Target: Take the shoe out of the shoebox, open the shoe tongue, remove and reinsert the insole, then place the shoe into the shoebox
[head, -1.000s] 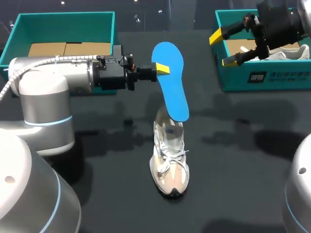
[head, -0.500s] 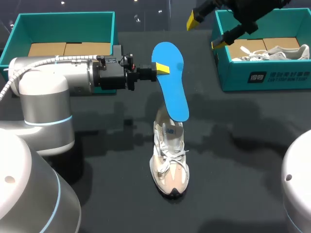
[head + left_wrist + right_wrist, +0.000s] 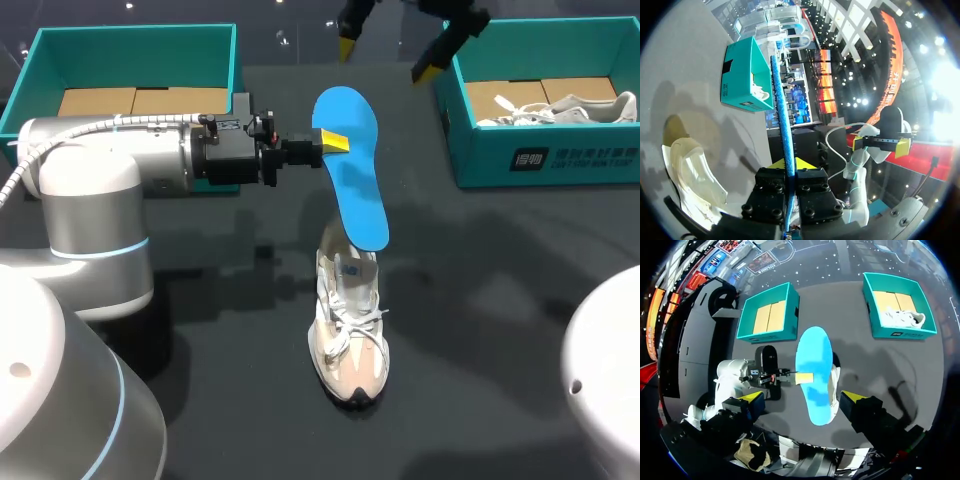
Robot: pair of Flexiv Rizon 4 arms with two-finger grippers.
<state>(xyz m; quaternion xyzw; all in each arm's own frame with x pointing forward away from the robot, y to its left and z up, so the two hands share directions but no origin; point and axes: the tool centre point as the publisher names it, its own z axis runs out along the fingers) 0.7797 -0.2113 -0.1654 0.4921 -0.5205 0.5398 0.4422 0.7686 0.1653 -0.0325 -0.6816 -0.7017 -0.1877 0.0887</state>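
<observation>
- The desk (image 3: 520, 300) has a dark, matt top, with soft shadows falling across its middle and right part.
- A teal shoebox (image 3: 135, 55) stands open at the desk's far left corner, with brown cardboard (image 3: 140, 100) lying flat on its floor.
- A second teal shoebox (image 3: 560, 160) stands open at the far right, well apart from the first, and a white shoe (image 3: 575, 104) lies on the cardboard inside it.
- A pale shoe (image 3: 348, 335) with white laces stands upright on its sole on the bare desk. It sits about midway between the two boxes and nearer the robot, toe towards the robot.
</observation>
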